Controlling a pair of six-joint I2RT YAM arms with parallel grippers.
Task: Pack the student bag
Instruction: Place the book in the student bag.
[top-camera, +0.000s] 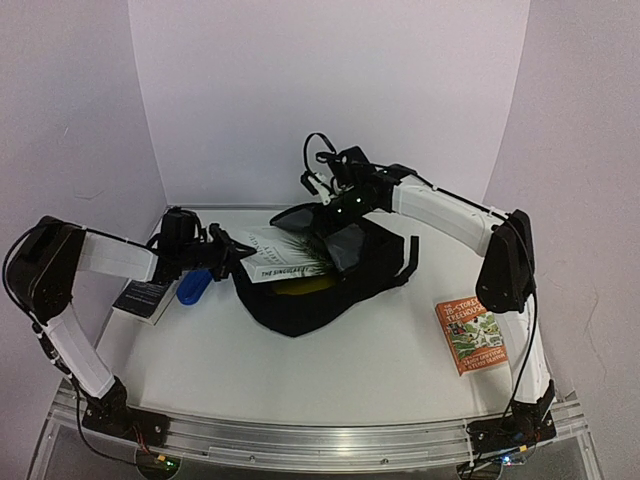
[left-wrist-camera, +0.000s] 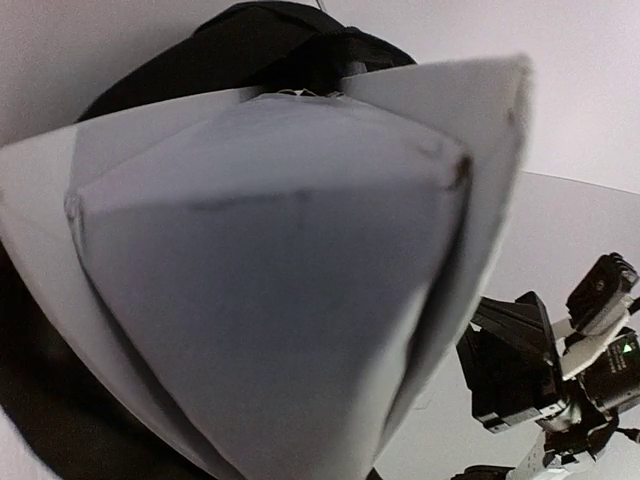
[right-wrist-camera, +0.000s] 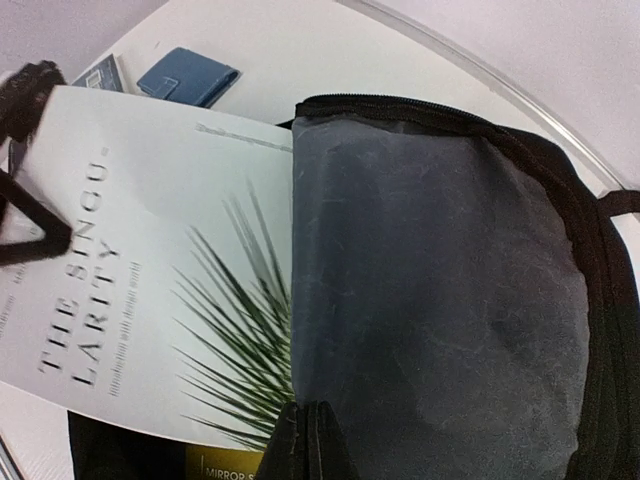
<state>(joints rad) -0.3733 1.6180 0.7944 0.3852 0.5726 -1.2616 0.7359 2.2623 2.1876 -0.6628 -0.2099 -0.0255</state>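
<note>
Ctr: book (top-camera: 275, 255) half in bag (top-camera: 300, 310); 2nd book (top-camera: 470, 335) far R.

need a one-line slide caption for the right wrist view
White Singularity book partly tucked under the grey-lined flap of the black student bag, the flap held up by the shut right gripper.

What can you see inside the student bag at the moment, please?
A white book pokes partly into the student bag, over a yellow item, beside grey lining. Anything deeper is covered.

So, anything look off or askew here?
Nothing spilled or damaged. Only the white book juts half out of the bag, pinched by the left gripper. The right gripper holds the flap up.
</note>
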